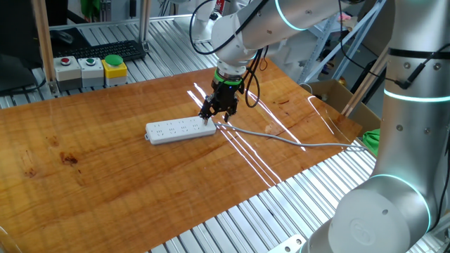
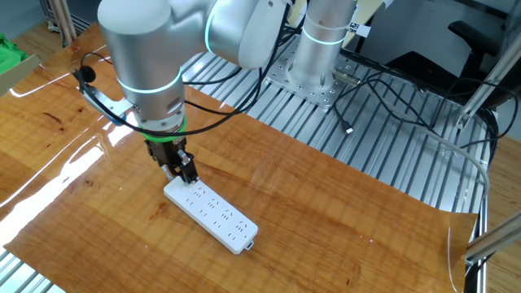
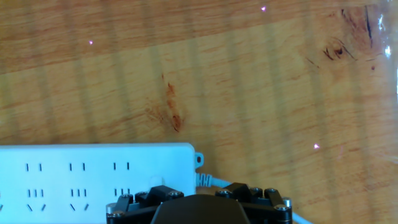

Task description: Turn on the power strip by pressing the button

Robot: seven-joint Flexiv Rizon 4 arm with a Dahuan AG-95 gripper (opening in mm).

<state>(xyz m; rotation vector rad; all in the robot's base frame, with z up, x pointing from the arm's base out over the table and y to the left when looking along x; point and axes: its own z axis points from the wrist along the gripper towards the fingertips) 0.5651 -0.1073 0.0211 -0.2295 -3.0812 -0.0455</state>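
Just above power strip (image 1: 181,131) cable end, tool (image 1: 216,118), open tabletop (image 1: 105,183) around

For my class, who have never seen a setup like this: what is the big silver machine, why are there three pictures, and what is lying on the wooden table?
The silver machine is a robot arm with jointed tubes. At its tip sits a black gripper, a two-fingered hand.

Two pictures come from fixed cameras that look at the table from different sides. The third comes from a camera on the hand itself, looking down past the fingers, so the table fills it.

On the wood lies a white power strip with rows of socket holes, and a thin grey cable running off one end. The gripper hangs right over that cable end, where the button is; the button itself is hidden. It holds nothing. The fingers are open.

Behind the table stand three round pushbuttons: red, green and a larger one on yellow.
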